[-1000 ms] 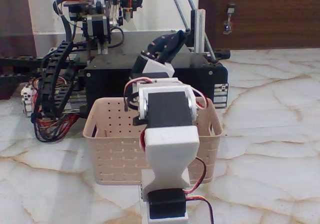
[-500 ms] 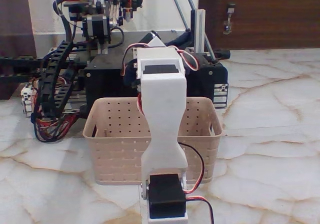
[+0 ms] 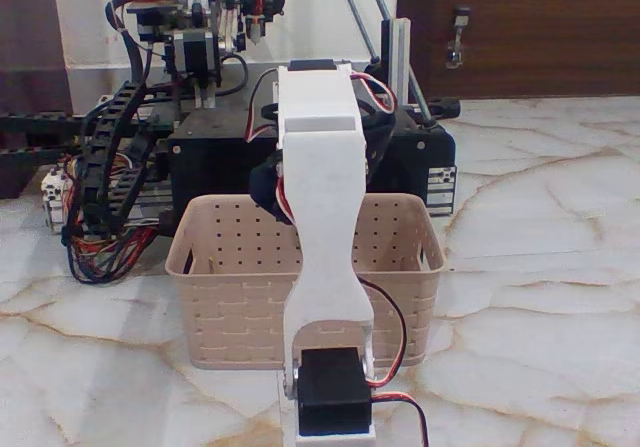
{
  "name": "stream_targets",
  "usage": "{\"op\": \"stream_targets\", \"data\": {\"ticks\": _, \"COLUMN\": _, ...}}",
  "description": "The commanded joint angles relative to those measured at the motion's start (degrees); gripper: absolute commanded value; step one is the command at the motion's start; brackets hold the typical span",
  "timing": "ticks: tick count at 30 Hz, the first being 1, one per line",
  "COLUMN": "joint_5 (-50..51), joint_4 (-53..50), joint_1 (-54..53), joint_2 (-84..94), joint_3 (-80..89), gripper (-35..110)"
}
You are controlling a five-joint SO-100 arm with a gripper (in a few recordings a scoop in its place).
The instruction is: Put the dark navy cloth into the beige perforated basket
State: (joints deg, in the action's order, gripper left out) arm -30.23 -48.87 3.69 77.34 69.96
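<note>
The dark navy cloth (image 3: 265, 185) shows as a dark rounded lump just left of the white arm (image 3: 322, 237), at mid-frame, hanging over the back rim of the beige perforated basket (image 3: 225, 287) and partly hidden by the arm. Whether it is already inside the basket or just above the rim cannot be told from this angle. A second ago a dark mass was held high above and behind the basket, right of centre; now that spot is mostly covered by the arm's white link and the dark lump sits lower and further left.

Going left to right: at the far left of the frame a bundle of black and red cables (image 3: 100, 217) trails down beside the black machine box (image 3: 210, 157), which fills the upper middle behind the basket. The basket stands on the marble floor (image 3: 540, 267) in the lower middle, its place unchanged across the pictures. The arm rises from the bottom centre in front of the basket; its long white link has straightened from the folded pose of a second ago and now stands nearly upright, its top reaching above the basket's rim in front of the machine. At the upper right is a dark wooden door (image 3: 530, 27).

The claw is hidden behind the arm's upper link, so how far it is open, and whether it grips the cloth, cannot be told.
</note>
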Motion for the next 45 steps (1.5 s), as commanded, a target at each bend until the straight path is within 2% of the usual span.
{"op": "stream_targets", "data": {"ticks": 1, "joint_5": 2.3, "joint_4": -2.7, "joint_1": -0.4, "joint_2": -0.9, "joint_3": -3.4, "gripper": 0}}
{"op": "stream_targets", "data": {"ticks": 7, "joint_5": 2.8, "joint_4": -4.6, "joint_1": -0.5, "joint_2": -1.1, "joint_3": -4.4, "gripper": 0}}
{"op": "stream_targets", "data": {"ticks": 10, "joint_5": 3.5, "joint_4": -1.9, "joint_1": -1.4, "joint_2": -1.3, "joint_3": -3.9, "gripper": 9}}
{"op": "stream_targets", "data": {"ticks": 13, "joint_5": 4.0, "joint_4": -0.8, "joint_1": -1.5, "joint_2": -0.7, "joint_3": -3.9, "gripper": 9}}
{"op": "stream_targets", "data": {"ticks": 15, "joint_5": 2.4, "joint_4": -5.8, "joint_1": -2.1, "joint_2": -0.9, "joint_3": -3.2, "gripper": 9}}
{"op": "stream_targets", "data": {"ticks": 17, "joint_5": -0.9, "joint_4": -16.9, "joint_1": -2.9, "joint_2": -0.8, "joint_3": -1.5, "gripper": 7}}
{"op": "stream_targets", "data": {"ticks": 18, "joint_5": -0.3, "joint_4": -17.1, "joint_1": -2.9, "joint_2": -0.5, "joint_3": -1.3, "gripper": 7}}
{"op": "stream_targets", "data": {"ticks": 21, "joint_5": 11.9, "joint_4": -3.2, "joint_1": -3.0, "joint_2": 0.5, "joint_3": -1.5, "gripper": 6}}
{"op": "stream_targets", "data": {"ticks": 26, "joint_5": 21.4, "joint_4": 5.4, "joint_1": -4.8, "joint_2": 3.3, "joint_3": 0.4, "gripper": 4}}
{"op": "stream_targets", "data": {"ticks": 33, "joint_5": 16.5, "joint_4": 17.8, "joint_1": -8.0, "joint_2": 17.7, "joint_3": 19.8, "gripper": 0}}
{"op": "stream_targets", "data": {"ticks": 39, "joint_5": 13.1, "joint_4": 18.4, "joint_1": -8.3, "joint_2": 21.4, "joint_3": 22.5, "gripper": 0}}
{"op": "stream_targets", "data": {"ticks": 41, "joint_5": 9.3, "joint_4": 29.0, "joint_1": -8.5, "joint_2": 27.2, "joint_3": 33.4, "gripper": 0}}
{"op": "stream_targets", "data": {"ticks": 45, "joint_5": 5.0, "joint_4": 41.0, "joint_1": -9.8, "joint_2": 40.9, "joint_3": 52.6, "gripper": 0}}
